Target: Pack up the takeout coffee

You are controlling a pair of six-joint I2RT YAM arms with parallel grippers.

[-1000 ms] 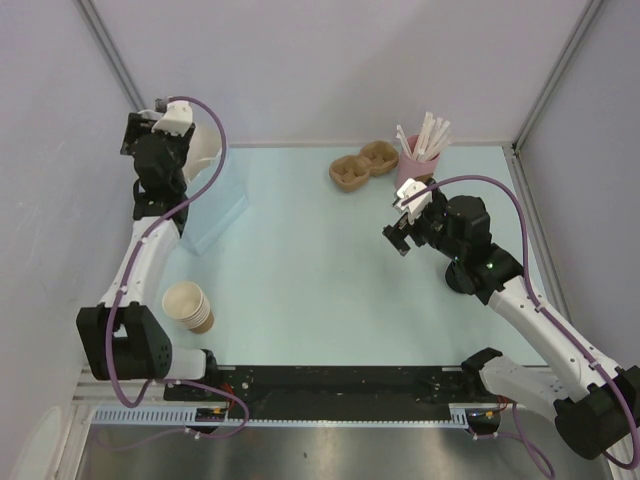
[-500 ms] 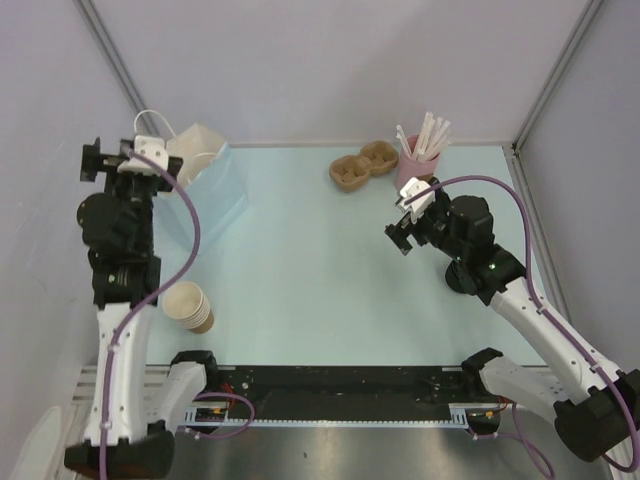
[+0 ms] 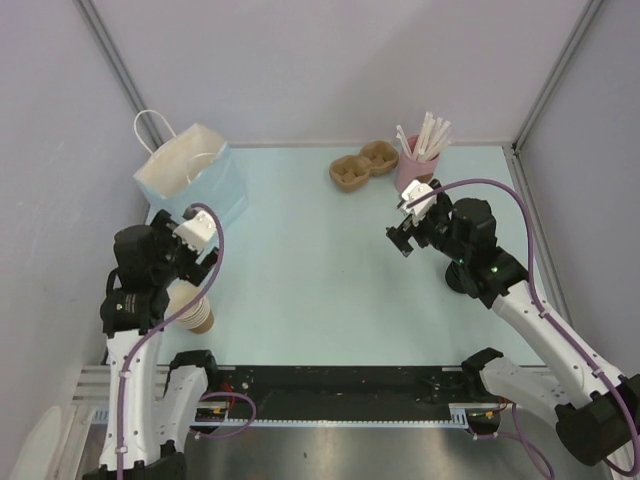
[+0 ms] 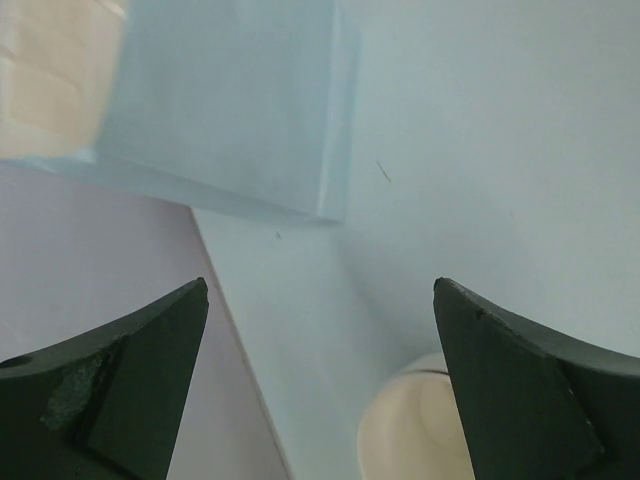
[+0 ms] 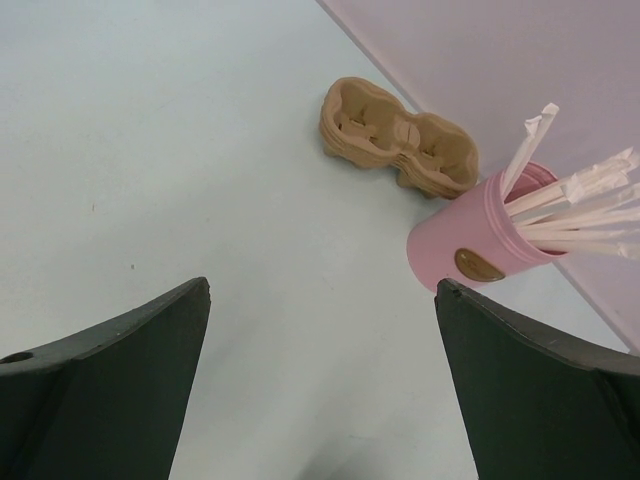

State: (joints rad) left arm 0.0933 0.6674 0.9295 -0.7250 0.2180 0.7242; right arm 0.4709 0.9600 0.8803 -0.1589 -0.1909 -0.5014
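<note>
Nearest me, my left gripper (image 3: 203,266) hangs by the stack of lidless cups (image 3: 190,308), jaws spread wide and gripping nothing. The top cup's cream rim shows just below them in the wrist view. My right gripper (image 3: 402,240) is likewise released, above bare table (image 3: 300,260). Farther back stand the blue paper bag (image 3: 195,178), the brown cup carrier (image 3: 362,166) and the pink cup of straws (image 3: 413,170). The takeout coffee — I cannot tell where it is.

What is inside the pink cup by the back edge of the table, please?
White paper-wrapped straws stand in the pink cup, their upper ends fanning out above its rim. Their lower parts and the cup's bottom are hidden by its wall.
</note>
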